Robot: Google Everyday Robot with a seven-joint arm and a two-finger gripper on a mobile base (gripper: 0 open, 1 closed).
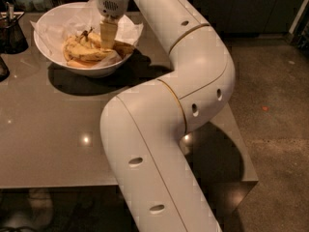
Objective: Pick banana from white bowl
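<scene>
The white bowl [44,50], lined with crinkled white paper, stands at the table's far left. Several yellow bananas lie heaped in it. The long banana [88,57] with brown patches lies across the heap's front. My gripper [107,38] points straight down into the bowl, and its tip is down among the bananas, just right of the heap's middle. The gripper hides part of the fruit behind it.
A dark wire basket [10,32] stands left of the bowl at the back. A dark object [2,69] shows at the left edge. My arm's thick white links [159,129] arch over the grey table [53,134]. Bare floor [275,110] lies to the right.
</scene>
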